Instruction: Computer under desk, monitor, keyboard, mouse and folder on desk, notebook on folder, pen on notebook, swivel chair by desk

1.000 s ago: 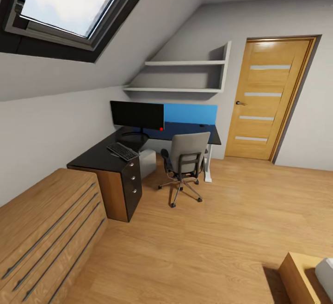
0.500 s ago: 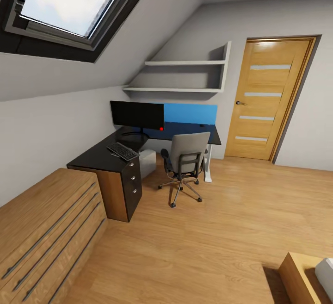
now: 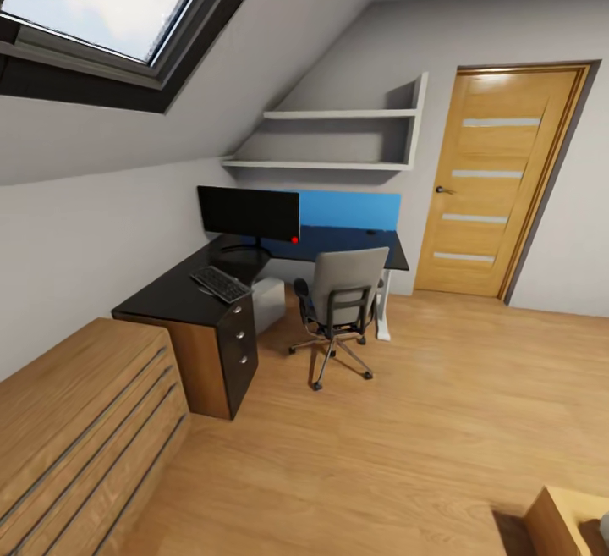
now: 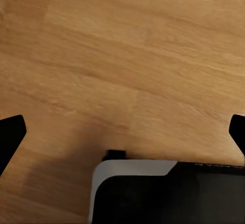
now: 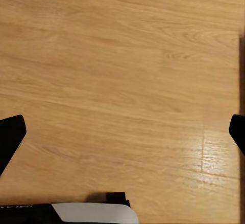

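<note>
Across a stretch of bare wood floor (image 3: 406, 421), the L-shaped desk (image 3: 173, 295) sits at about 10 o'clock under the sloped wall. On it the monitor (image 3: 249, 212) stands at the corner with the keyboard (image 3: 221, 283) nearer, toward 7 o'clock of the screen. The swivel chair (image 3: 340, 309) faces the desk with its back this way, and the computer (image 3: 268, 302) rests beneath the top, between chair and drawers (image 3: 241, 339). A light-wood dresser (image 3: 80, 437) stands at 8 o'clock, a door (image 3: 491, 179) at 1 o'clock. Left gripper (image 4: 122, 132) and right gripper (image 5: 122, 132) hang over floorboards, fingers spread wide, holding nothing.
</note>
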